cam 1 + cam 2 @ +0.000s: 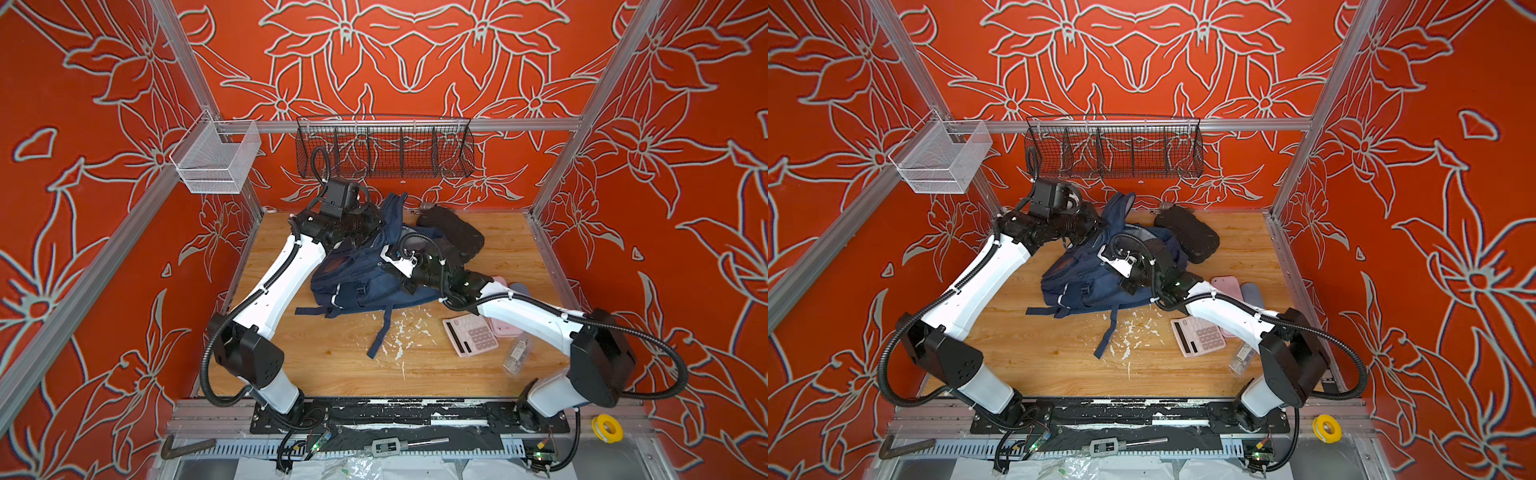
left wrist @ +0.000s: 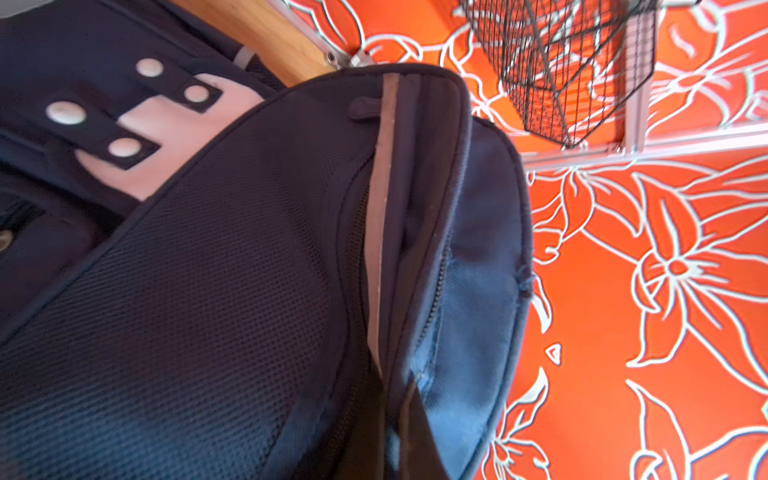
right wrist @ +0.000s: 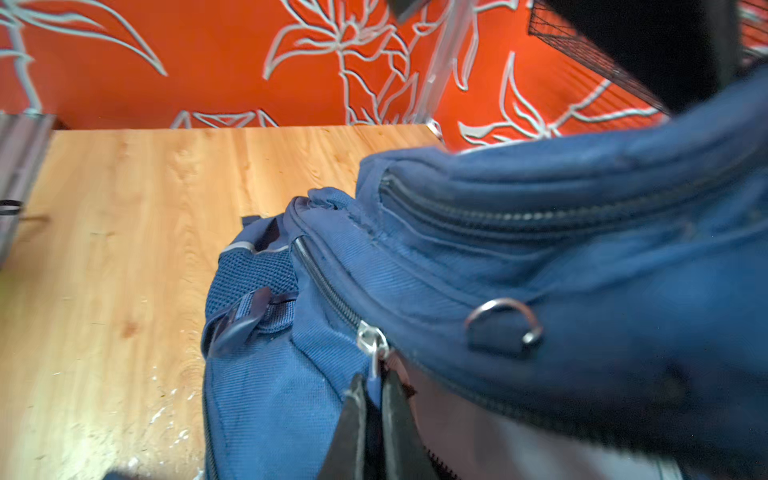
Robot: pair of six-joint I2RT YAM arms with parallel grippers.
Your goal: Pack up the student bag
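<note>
Both sets of jaws are clenched. The right jaws pinch the silver zipper pull (image 3: 372, 341) of the student bag (image 1: 365, 272). Grey lining shows in the gap just beside them, so I judge this arm's job is to unzip the main compartment.

The left jaws show at the bottom of the left wrist view, closed on the bag's cloth. Folds of the bag's rim, with its reflective stripe (image 2: 380, 232), run down toward them. They seem to grip that rim and hold it up, which would give the zipper something taut to run against.

The bag lies on the far half of the worktop (image 1: 332, 365), about the middle. Its top edge is raised toward the far wall and its straps trail toward the near side. A black oval case (image 1: 455, 235) touches it on the far right.

On the right, beside and partly under the right forearm, lie a pink calculator (image 1: 471, 337) and a clear bottle (image 1: 515, 358), not yet packed.

The left and near-middle worktop is bare and offers the freest room. The far wall and the wire basket (image 1: 384, 147) above crowd the left wrist.
</note>
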